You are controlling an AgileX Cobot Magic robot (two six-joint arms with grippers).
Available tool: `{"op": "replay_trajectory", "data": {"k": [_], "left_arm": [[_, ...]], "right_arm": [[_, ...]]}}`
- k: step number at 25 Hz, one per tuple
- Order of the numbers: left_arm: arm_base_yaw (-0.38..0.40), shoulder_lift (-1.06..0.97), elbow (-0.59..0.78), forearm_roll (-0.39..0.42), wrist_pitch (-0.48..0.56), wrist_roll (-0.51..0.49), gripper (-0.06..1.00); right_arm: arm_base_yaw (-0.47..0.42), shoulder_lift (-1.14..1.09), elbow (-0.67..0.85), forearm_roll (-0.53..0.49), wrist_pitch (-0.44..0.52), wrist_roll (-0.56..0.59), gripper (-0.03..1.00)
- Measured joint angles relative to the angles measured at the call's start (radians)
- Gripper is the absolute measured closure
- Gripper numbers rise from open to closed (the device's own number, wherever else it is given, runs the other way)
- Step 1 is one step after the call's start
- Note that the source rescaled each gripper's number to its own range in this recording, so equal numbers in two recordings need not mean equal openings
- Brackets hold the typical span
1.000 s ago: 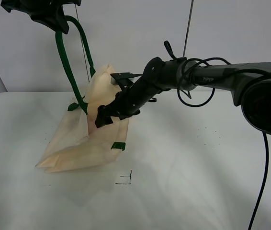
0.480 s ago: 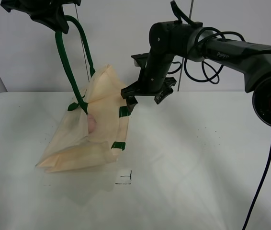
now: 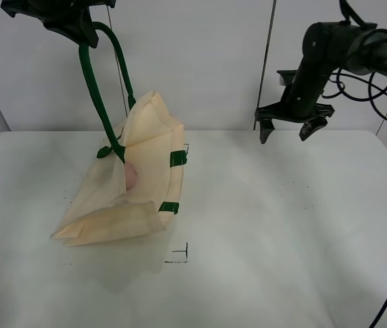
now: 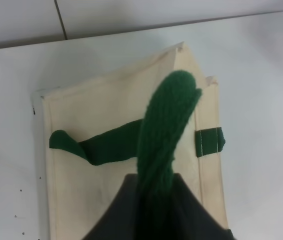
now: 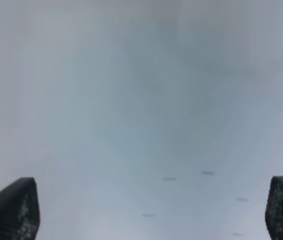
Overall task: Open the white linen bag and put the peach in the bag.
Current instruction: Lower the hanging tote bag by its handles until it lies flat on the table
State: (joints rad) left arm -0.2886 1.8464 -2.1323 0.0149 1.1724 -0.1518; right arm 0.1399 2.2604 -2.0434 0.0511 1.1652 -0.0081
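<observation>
The white linen bag (image 3: 135, 184) stands on the table at the left, held up with its mouth open. My left gripper (image 3: 77, 27) is shut on its dark green strap handle (image 3: 94, 96), high above the bag. In the left wrist view the handle (image 4: 164, 135) rises from the cream bag (image 4: 96, 170) into the gripper (image 4: 156, 192). The pink peach (image 3: 131, 177) lies inside the bag's opening. My right gripper (image 3: 289, 130) is open and empty, raised above the far right of the table, well away from the bag. The right wrist view shows its two fingertips (image 5: 11, 210) spread over bare table.
The white table (image 3: 262, 232) stretches right and in front of the bag. A small black corner mark (image 3: 180, 254) is drawn in front of the bag. A wall (image 3: 200, 61) closes the back, with thin cables hanging by it.
My right gripper has pulled out of the bag's mouth, risen and swung far right, empty. The peach now rests inside the bag. The left gripper has stayed still on the handle.
</observation>
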Motion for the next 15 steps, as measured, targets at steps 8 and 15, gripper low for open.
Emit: {"op": "replay_trajectory", "data": {"k": [8, 15], "left_arm": [[0.0, 0.0, 0.0, 0.0, 0.0, 0.0, 0.94], [0.0, 0.0, 0.0, 0.0, 0.0, 0.0, 0.94]], "right_arm": [[-0.069, 0.0, -0.001, -0.001, 0.044, -0.003, -0.03], [-0.069, -0.091, 0.105, 0.027, 0.043, -0.003, -0.03]]}}
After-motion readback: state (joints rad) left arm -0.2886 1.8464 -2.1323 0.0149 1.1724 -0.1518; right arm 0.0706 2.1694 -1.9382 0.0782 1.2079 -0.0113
